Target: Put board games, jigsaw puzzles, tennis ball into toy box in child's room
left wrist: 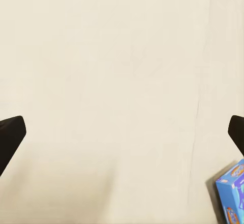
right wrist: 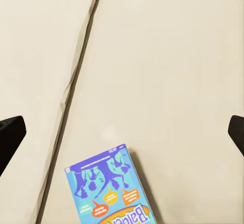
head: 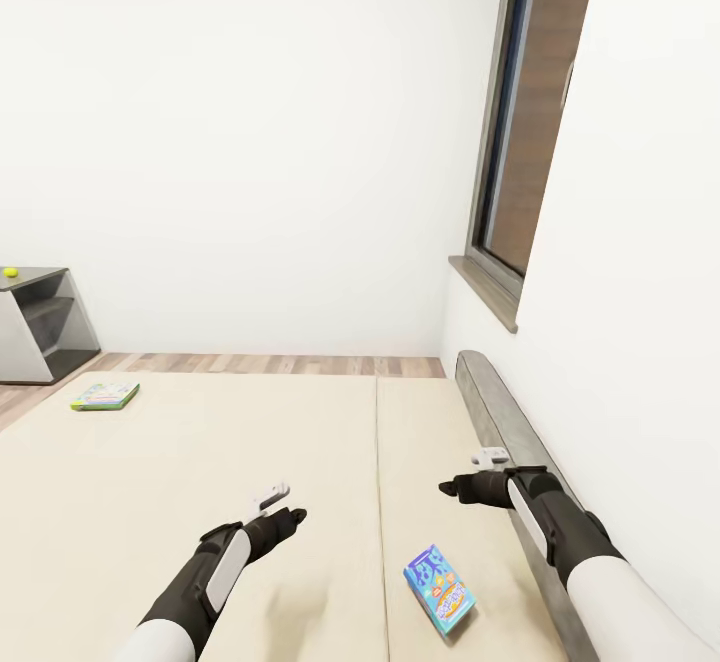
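A blue game box [head: 440, 587] lies flat on the bed [head: 180, 482] near its near edge, right of the seam [head: 377, 502] between the two mattress halves and toward the headboard [head: 505, 432] side; in the right wrist view the same box [right wrist: 109, 191] shows its printed face up, just beside the seam [right wrist: 76, 82], with nothing touching it; the left wrist view catches one corner of it [left wrist: 231, 191] at the frame's edge. The left gripper [head: 285, 514] hangs over the left mattress half, well apart from the box, its fingers [left wrist: 10, 135] spread wide and holding nothing; the right gripper [head: 455, 487] hangs over the right half, beyond the box and close to the headboard, its fingers [right wrist: 10, 132] likewise spread wide and empty. Farther off, a second game box [head: 105, 397], green and pale, lies flat near the bed's far left corner. Beyond the bed runs a strip of wood floor [head: 260, 364], then a white wall [head: 250, 142]; a grey table [head: 35, 322] stands at the far left, with the ball [head: 10, 271] on its top, near the back edge; a window [head: 530, 122] is set in the right wall above the headboard.
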You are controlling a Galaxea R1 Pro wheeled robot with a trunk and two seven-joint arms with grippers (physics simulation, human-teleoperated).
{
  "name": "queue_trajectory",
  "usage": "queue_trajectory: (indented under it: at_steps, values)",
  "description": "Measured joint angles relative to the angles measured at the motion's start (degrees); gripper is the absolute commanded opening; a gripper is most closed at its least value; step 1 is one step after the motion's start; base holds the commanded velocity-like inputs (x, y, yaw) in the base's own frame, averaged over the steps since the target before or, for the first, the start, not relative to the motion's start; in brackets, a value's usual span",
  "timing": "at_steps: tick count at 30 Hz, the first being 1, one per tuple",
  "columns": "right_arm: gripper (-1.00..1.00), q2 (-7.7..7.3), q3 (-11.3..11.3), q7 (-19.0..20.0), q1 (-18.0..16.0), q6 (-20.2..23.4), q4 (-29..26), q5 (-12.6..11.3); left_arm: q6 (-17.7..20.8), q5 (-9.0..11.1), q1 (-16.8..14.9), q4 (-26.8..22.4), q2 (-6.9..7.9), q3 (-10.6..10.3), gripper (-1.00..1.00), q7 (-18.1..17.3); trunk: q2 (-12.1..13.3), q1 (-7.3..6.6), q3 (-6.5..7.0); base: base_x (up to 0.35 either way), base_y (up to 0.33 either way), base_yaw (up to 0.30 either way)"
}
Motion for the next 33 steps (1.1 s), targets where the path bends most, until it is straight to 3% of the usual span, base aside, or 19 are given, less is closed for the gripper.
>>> queue_trajectory:
  at_steps: [33]
  values:
    - [1.0, 0.0, 0.0, 0.0, 0.0, 0.0, 0.0, 0.0, 0.0, 0.0, 0.0, 0.0, 0.0, 0.0, 1.0, 0.0, 0.0, 0.0, 0.0, 0.0, 0.0, 0.0]
